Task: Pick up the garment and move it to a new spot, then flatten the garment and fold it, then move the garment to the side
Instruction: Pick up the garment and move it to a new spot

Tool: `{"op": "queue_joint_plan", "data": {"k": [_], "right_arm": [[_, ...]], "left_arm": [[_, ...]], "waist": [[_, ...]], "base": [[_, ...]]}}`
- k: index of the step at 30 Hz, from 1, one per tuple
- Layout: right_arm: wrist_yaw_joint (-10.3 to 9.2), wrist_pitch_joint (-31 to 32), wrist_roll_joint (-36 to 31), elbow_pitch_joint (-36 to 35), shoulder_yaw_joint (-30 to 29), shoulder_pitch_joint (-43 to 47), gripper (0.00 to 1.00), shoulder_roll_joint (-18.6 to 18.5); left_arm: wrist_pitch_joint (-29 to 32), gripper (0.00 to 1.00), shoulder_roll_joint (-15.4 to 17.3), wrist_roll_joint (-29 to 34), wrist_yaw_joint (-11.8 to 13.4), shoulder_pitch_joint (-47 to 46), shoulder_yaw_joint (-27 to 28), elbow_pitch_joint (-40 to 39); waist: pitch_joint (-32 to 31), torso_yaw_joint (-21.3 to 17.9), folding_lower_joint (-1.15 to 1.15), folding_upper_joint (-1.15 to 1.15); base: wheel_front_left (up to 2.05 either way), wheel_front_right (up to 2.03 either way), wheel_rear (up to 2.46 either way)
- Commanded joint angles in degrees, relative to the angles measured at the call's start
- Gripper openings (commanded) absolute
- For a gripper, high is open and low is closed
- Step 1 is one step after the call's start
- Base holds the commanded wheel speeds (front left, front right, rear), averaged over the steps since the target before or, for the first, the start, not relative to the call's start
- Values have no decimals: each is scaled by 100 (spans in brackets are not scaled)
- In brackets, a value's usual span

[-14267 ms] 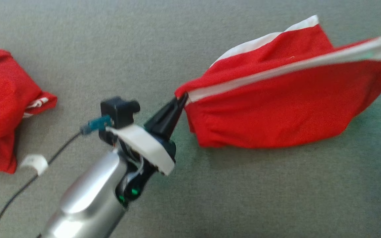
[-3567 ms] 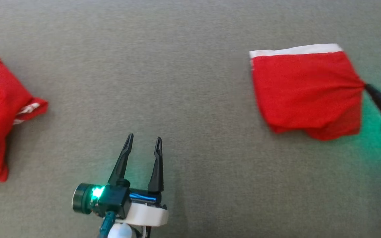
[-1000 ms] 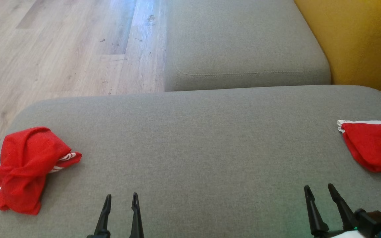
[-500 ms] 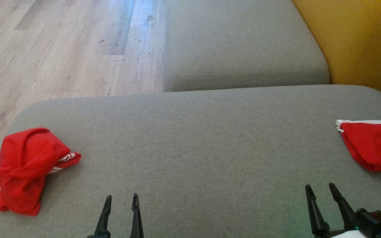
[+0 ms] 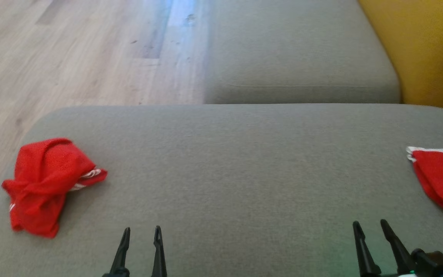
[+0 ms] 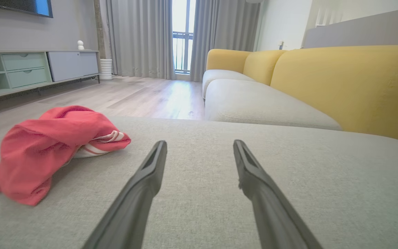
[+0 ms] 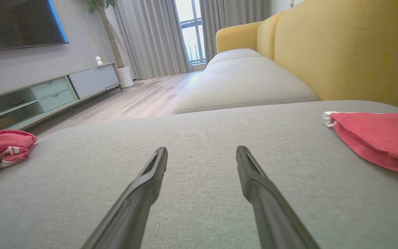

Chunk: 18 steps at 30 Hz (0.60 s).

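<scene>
Two dark, long-fingered grippers sat low at the near edge of the broad grey fabric sofa cushion, both arms drawn in and both pointing straight ahead across it! The left gripper had its jaws spread wide with nothing between them, and its wrist view showed the fingers stretched nearly level, hovering just over the upholstery. The right gripper matched it: jaws wide apart, empty, fingers leaning a touch to the left in the head view, black wrist housing peeking in at the bottom corner. Off on the far right of the cushion lay the folded red fabric garment with a white edge band, flat and well clear of the right gripper's tips, cut off by the head view's edge. Way over on the left lay a crumpled red garment with white stripes, bunched in a heap, well apart from the left gripper. Beyond the cushion were a second grey seat, a mustard-yellow backrest and pale wood flooring.
</scene>
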Motion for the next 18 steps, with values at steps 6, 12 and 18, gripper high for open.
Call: {"op": "queue_joint_plan", "data": {"k": [6,12,18], "right_arm": [[-5,-79,-23,-216,161,-226,100,-1],[-5,-79,-19,-216,199,-285,100,51],[-5,-79,-26,-204,275,-431,100,97]], "left_arm": [[-46,100,-2,171,-67,-334,338,-162],[-46,100,27,258,-94,-345,447,-149],[-46,100,46,343,-120,-358,582,-188]], "waist": [[182,749,0,0],[244,1305,0,0],[332,1902,0,0]], "base": [[0,0,0],[0,0,0],[0,0,0]]}}
